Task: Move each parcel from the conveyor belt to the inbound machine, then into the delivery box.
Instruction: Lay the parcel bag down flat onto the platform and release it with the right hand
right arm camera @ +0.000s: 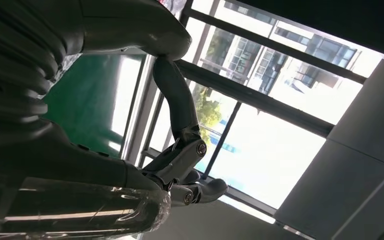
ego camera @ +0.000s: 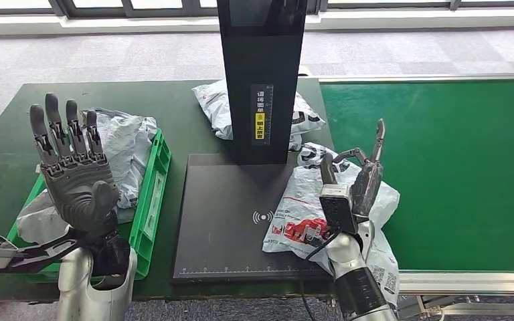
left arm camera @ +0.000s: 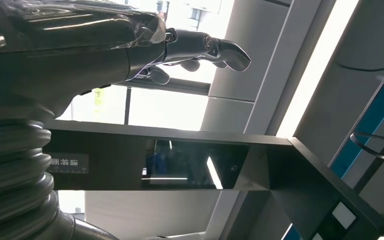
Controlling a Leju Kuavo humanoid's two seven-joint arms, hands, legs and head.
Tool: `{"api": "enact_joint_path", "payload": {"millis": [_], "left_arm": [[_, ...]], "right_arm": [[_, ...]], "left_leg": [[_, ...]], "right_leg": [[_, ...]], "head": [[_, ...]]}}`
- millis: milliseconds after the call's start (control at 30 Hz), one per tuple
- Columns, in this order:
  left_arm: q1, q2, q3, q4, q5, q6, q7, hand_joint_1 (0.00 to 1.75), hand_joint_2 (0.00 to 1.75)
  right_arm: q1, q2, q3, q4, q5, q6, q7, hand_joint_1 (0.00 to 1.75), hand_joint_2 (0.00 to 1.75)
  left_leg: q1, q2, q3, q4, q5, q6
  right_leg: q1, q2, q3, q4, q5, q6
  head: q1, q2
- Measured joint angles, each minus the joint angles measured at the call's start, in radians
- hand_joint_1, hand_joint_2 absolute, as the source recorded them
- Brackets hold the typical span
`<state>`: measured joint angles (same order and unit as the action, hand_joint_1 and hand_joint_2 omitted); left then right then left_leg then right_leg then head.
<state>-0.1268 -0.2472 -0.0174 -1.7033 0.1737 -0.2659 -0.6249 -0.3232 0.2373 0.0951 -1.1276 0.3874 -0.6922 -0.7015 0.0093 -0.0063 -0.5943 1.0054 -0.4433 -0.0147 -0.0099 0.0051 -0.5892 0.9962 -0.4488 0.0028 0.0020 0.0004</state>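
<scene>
Parcel (ego camera: 308, 214) lies half on the inbound machine (ego camera: 227, 221), directly beneath my right hand (ego camera: 358, 177), thumb and index fingertips touching, holding nothing; my left hand (ego camera: 73, 174) hovers spread above the delivery box (ego camera: 150, 200), farther off.

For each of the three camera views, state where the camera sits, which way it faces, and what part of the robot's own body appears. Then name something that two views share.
Head view: high on the body, looking forward and down at the green crate, inbound machine and conveyor belt; left hand raised, right hand over a parcel.
Left wrist view: behind the left hand, facing up past the inbound machine toward windows.
Right wrist view: behind the right hand, facing windows, with the belt alongside.
Shared: the inbound machine shows in head and left wrist views.
</scene>
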Motion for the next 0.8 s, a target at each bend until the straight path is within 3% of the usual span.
{"api": "enact_joint_path", "payload": {"millis": [133, 267, 500, 800], "left_arm": [[-0.002, 0.000, -0.007, 0.000, -0.034, 0.009, 0.000, 0.00, 1.75], [-0.018, 0.002, -0.051, 0.002, -0.143, 0.050, 0.001, 0.00, 1.75], [-0.099, 0.002, -0.161, 0.071, -0.251, 0.081, 0.044, 0.00, 1.75], [-0.175, 0.002, -0.223, 0.170, -0.290, 0.096, 0.081, 0.00, 1.75]], "right_arm": [[0.033, 0.005, -0.013, -0.087, 0.086, -0.006, 0.000, 0.00, 1.75], [0.098, 0.045, -0.096, -0.336, 0.241, -0.009, -0.001, 0.00, 1.75], [0.167, 0.071, -0.221, -0.665, 0.204, -0.009, 0.000, 0.00, 1.75], [0.187, 0.071, -0.297, -0.787, 0.177, -0.008, 0.000, 0.00, 1.75]], "left_leg": [[0.000, -0.001, 0.000, 0.000, 0.000, 0.000], [0.000, -0.002, -0.001, 0.001, 0.000, 0.000], [-0.001, -0.002, -0.001, 0.001, -0.001, 0.001], [-0.001, 0.000, 0.000, 0.001, 0.000, 0.001]], "right_leg": [[0.000, -0.001, 0.000, 0.000, 0.000, 0.000], [0.000, -0.002, -0.001, 0.000, 0.000, 0.000], [-0.001, -0.002, -0.001, -0.001, 0.000, 0.001], [-0.001, 0.000, -0.001, 0.000, 0.001, 0.001]], "head": [[0.000, 0.000], [0.000, 0.000], [0.000, 0.000], [0.000, 0.000]]}}
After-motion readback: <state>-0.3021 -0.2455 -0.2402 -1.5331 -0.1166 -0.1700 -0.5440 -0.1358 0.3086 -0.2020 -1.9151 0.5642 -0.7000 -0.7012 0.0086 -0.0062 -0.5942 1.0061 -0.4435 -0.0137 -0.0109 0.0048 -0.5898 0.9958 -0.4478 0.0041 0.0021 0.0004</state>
